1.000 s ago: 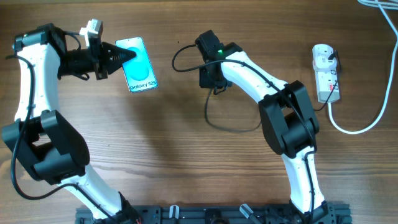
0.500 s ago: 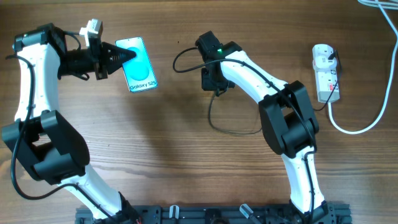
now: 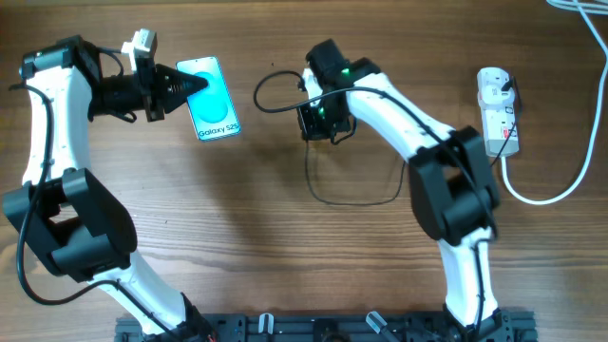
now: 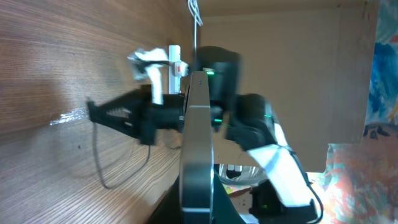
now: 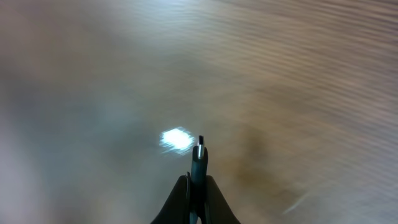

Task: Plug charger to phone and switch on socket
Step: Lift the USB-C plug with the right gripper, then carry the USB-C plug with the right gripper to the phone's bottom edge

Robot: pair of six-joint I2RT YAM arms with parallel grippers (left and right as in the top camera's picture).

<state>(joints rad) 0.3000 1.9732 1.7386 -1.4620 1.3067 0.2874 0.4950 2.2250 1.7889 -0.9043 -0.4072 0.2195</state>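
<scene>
Right hand (image 3: 316, 116), pinching the charger (image 5: 199, 157) plug, at upper centre; the phone (image 3: 213, 100), long axis near-vertical in frame, lies leftward on the bench (image 3: 285, 256), edge pinched by left hand (image 3: 190, 85).

Fig. Surroundings of my workplace. Overhead view: the brown wooden table (image 3: 237, 247) I work at, with its grain running left to right. A thick white cord (image 3: 541, 201) curves across the table's right side toward the right edge, with more white cord (image 3: 573, 8) at the top right corner. A black rail (image 3: 285, 329) runs along the near edge. My left-wrist view: a beige wall (image 4: 280, 56) and a blue patterned surface (image 4: 382, 68) at the right margin. My right-wrist view: blurred wood bearing one bright glare patch (image 5: 176, 139).
</scene>
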